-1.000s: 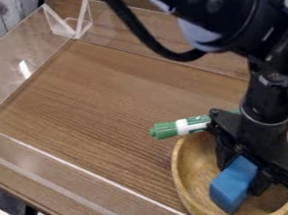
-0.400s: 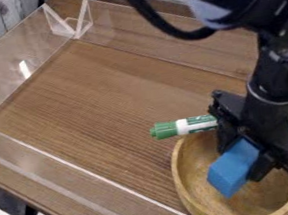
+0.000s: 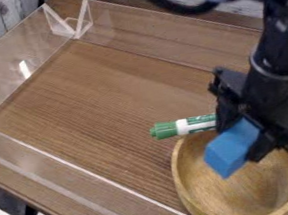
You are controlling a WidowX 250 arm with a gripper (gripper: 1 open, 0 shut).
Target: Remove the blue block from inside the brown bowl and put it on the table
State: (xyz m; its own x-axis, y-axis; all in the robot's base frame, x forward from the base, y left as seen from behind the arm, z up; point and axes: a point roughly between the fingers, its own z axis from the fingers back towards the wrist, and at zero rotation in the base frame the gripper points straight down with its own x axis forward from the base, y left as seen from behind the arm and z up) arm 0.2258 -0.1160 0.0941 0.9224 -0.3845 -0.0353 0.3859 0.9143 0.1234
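The blue block (image 3: 231,151) hangs in the air above the brown bowl (image 3: 207,197), clear of the bowl's floor. My gripper (image 3: 246,142) is shut on the block, its black fingers clamping it from above and from the right side. The light wooden bowl sits at the lower right of the table (image 3: 91,97), and part of its right rim is hidden behind the arm.
A green-and-white marker (image 3: 182,127) lies on the table just beyond the bowl's far rim, close to the gripper. Low clear acrylic walls (image 3: 20,66) border the tabletop at the left and back. The black arm fills the upper right.
The gripper has risen with the blue block held in it, lifting the block from the bowl's inside to above its rim.
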